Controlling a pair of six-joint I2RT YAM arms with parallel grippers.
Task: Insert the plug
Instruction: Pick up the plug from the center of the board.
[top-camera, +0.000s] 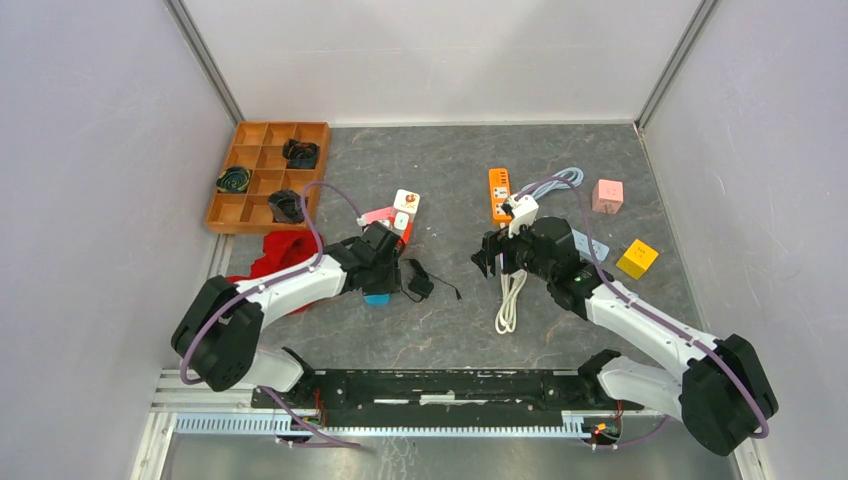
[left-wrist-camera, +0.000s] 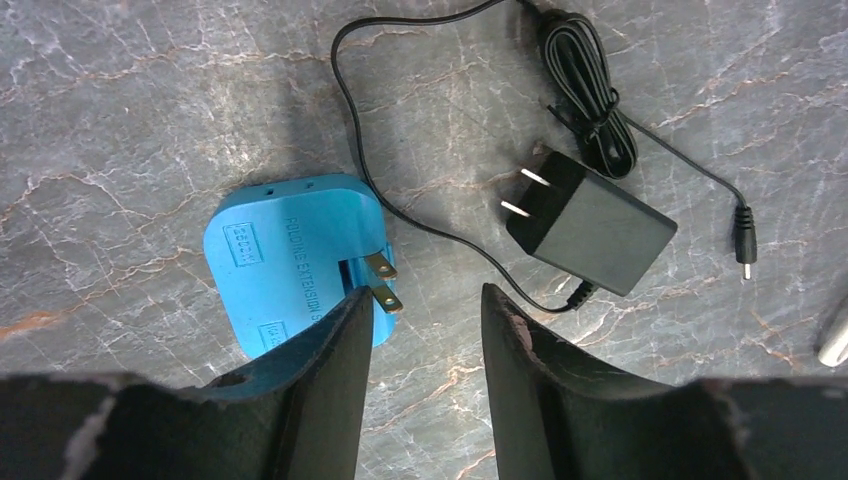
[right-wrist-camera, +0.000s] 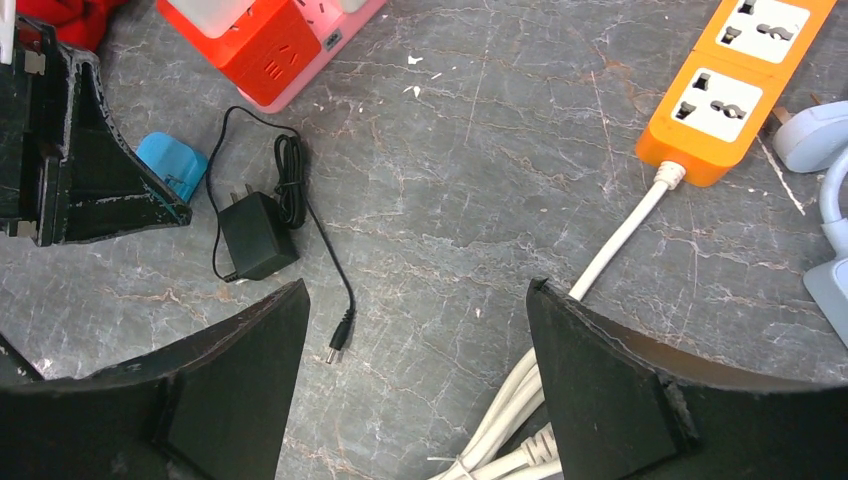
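Charger (left-wrist-camera: 590, 225) just beside blue adapter (left-wrist-camera: 290, 250) — apart

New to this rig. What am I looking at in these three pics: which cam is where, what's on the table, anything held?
Two robot arms are bolted at the table's near edge, each ending in a two-finger gripper. The wide picture looks down from above and behind them. The other two come from wrist cameras, so the dark shapes at the bottom are that arm's own fingers. The left gripper hangs at the edge of a blue folding plug adapter, near a black wall charger. The right gripper is above a white cord that runs to an orange power strip. Also there: a red socket cube, a wooden tray, a red cloth, a pink block and a yellow block. Both grippers are open; nothing is held.
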